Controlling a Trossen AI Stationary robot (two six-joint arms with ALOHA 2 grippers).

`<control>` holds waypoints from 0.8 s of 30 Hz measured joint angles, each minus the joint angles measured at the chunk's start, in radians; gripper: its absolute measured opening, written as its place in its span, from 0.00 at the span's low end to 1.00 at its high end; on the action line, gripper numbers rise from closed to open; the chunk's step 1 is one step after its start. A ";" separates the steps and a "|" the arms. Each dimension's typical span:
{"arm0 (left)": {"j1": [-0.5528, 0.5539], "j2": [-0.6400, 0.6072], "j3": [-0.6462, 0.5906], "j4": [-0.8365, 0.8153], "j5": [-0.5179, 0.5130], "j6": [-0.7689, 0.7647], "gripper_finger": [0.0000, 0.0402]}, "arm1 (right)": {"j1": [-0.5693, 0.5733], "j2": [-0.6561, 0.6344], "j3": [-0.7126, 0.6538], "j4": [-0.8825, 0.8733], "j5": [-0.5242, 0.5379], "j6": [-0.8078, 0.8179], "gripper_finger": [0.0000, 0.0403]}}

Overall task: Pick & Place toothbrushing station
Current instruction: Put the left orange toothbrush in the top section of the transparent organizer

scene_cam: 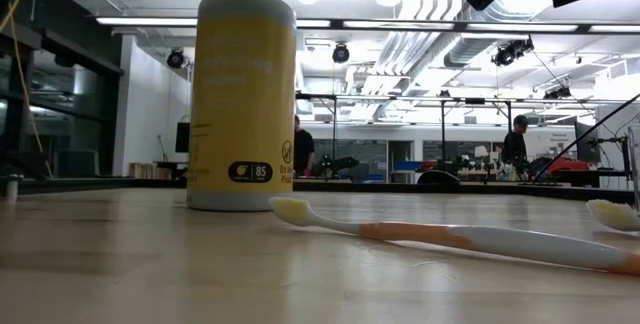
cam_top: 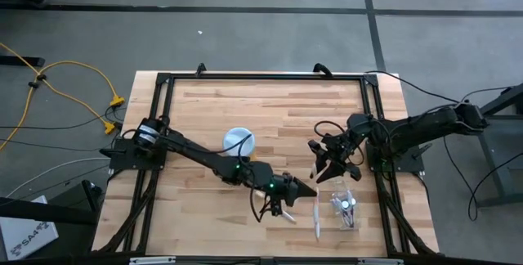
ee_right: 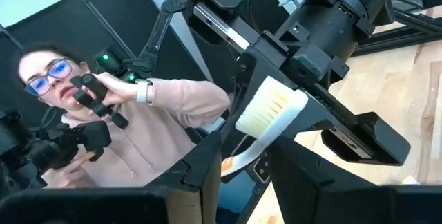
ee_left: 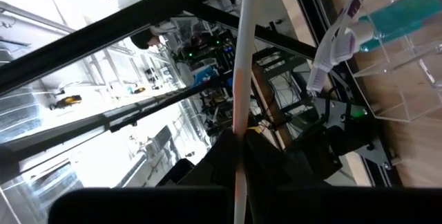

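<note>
Yellow canister, label "85"

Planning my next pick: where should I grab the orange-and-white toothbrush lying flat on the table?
Grip the orange-and-white toothbrush at mid-handle, coming straight down with jaws across it. It lies flat on the table, bristles up, too thin and low for a side approach.

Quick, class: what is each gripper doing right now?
Left gripper: shut on a thin white-and-orange toothbrush handle.
Right gripper: partly open around a white-bristled toothbrush with an orange handle.
</note>
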 joint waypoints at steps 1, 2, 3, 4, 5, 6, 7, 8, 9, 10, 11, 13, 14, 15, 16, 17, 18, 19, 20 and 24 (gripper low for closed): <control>0.003 0.000 0.000 0.002 0.000 0.000 0.01 | 0.000 0.000 0.000 0.000 0.002 0.000 0.27; 0.006 0.000 0.000 0.004 0.000 0.000 0.01 | 0.000 0.000 0.000 0.000 0.006 0.000 0.27; 0.008 0.000 0.000 0.010 0.000 -0.001 0.01 | 0.000 0.000 0.000 0.001 0.010 0.000 0.27; 0.010 0.000 0.000 0.014 0.000 -0.001 0.01 | 0.000 0.000 0.000 0.003 0.015 -0.001 0.27; 0.012 0.000 0.000 0.018 0.000 0.000 0.01 | 0.000 0.000 0.000 0.006 0.018 -0.002 0.27; 0.014 0.000 0.000 0.019 0.004 0.000 0.01 | 0.000 0.000 0.000 0.007 0.020 -0.003 0.27; 0.015 0.000 0.000 0.020 0.010 -0.001 0.01 | 0.000 0.000 0.000 0.007 0.021 -0.003 0.27; 0.018 0.000 0.000 0.020 0.016 -0.004 0.01 | 0.000 0.000 0.000 0.007 0.021 0.000 0.27; 0.019 0.000 0.000 0.021 0.021 -0.005 0.01 | 0.000 0.000 0.000 0.007 0.021 0.001 0.27; 0.019 0.000 0.000 0.021 0.022 -0.005 0.01 | 0.000 0.000 0.000 0.007 0.021 0.004 0.27; 0.020 0.000 0.000 0.022 0.023 -0.006 0.01 | 0.000 0.000 0.000 0.007 0.021 0.005 0.27; 0.020 0.000 0.000 0.021 0.023 -0.008 0.01 | 0.000 0.000 0.000 0.007 0.021 0.005 0.27; 0.020 0.000 0.000 0.021 0.023 -0.007 0.01 | 0.000 0.000 0.000 0.007 0.021 0.006 0.27; 0.019 0.000 0.000 0.021 0.023 -0.008 0.01 | 0.000 0.000 0.000 0.007 0.023 0.006 0.27; 0.019 0.000 0.000 0.021 0.023 -0.008 0.01 | 0.000 0.000 0.000 0.007 0.028 0.006 0.27; 0.019 0.000 0.000 0.021 0.023 -0.008 0.01 | 0.000 0.000 0.000 0.007 0.034 0.006 0.27; 0.019 0.000 0.000 0.020 0.023 -0.008 0.01 | 0.000 0.000 0.000 0.007 0.041 0.006 0.27; 0.019 0.000 0.000 0.019 0.023 -0.008 0.01 | 0.000 0.000 0.000 0.007 0.044 0.006 0.27; 0.019 0.000 0.000 0.018 0.023 -0.008 0.01 | 0.000 0.000 0.000 0.007 0.048 0.006 0.27; 0.018 0.000 0.000 0.018 0.041 -0.012 0.01 | 0.000 0.000 0.000 0.021 0.053 0.012 0.25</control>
